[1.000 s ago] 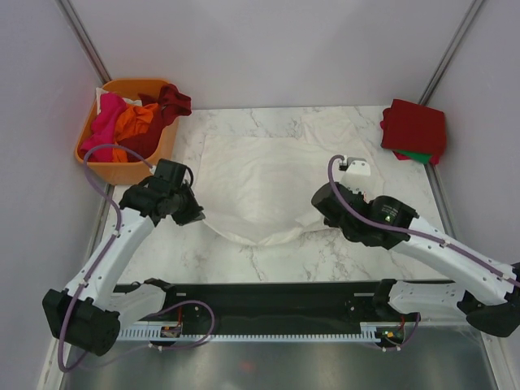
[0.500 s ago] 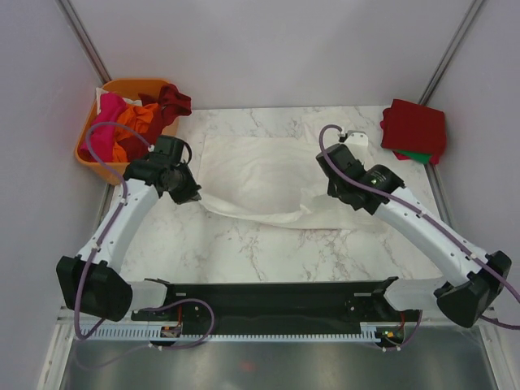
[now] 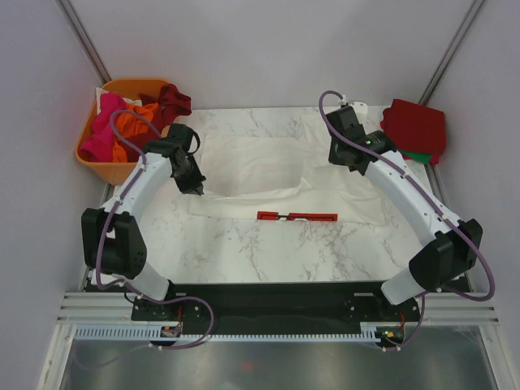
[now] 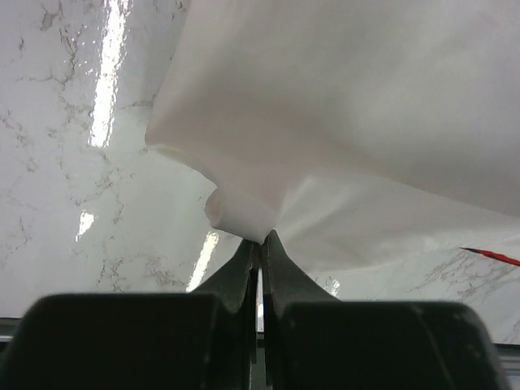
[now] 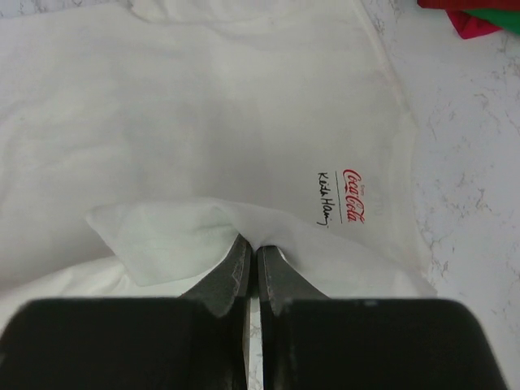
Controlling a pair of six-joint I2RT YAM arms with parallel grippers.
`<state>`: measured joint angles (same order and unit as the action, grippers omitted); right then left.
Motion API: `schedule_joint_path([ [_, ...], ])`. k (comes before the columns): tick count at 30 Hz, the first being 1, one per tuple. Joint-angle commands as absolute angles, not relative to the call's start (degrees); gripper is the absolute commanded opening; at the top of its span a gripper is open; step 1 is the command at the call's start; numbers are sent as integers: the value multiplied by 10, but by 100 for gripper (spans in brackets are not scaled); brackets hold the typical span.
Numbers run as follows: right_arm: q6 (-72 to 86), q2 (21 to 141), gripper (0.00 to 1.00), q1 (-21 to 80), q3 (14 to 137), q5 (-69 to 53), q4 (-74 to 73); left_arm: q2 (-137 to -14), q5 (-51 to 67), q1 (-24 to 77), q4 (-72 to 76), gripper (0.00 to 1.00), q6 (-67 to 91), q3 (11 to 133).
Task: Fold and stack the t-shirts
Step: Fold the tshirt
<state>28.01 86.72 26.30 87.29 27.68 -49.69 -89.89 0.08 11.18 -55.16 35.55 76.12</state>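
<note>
Marble table [image 3: 268, 244], left hand [image 4: 258, 240] and right hand [image 5: 252, 245] pinching cream t-shirt [image 3: 268, 166], red Coca-Cola print [image 5: 355, 196]

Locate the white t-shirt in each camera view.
Top external: the white t-shirt lies across the middle of the marble table.
Left wrist: the shirt fills the upper right.
Right wrist: the shirt covers most of the picture.
Shared landmark: the marble table, bare beside the shirt in all three.
</note>
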Motion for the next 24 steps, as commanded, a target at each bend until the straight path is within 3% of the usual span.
schedule_joint_path([
  [1,246,901,0,240,919,258,-469,-938,10,100,-542,2,319,801],
  [13,222,1045,0,195,974,208,-445,-1083,4,83,-543,2,305,880],
  [15,218,1070,6,188,983,204,-442,-1103,2,78,-543,4,301,892],
  [16,217,1097,26,179,998,206,-441,-1125,3,76,-544,5,299,907],
  [18,223,1129,41,165,1021,206,-441,-1148,6,66,-547,12,295,938],
  [19,225,1162,63,150,1053,202,-442,-1173,11,62,-550,17,293,953],
  [20,226,1180,72,141,1074,194,-443,-1186,21,54,-555,36,291,968],
  [21,228,1200,81,133,1100,195,-446,-1200,21,49,-563,48,292,1009],
  [22,231,1237,91,116,1160,191,-455,-1210,20,47,-573,55,290,1028],
  [24,222,1272,97,101,1232,167,-474,-1236,21,39,-604,71,287,1090],
])
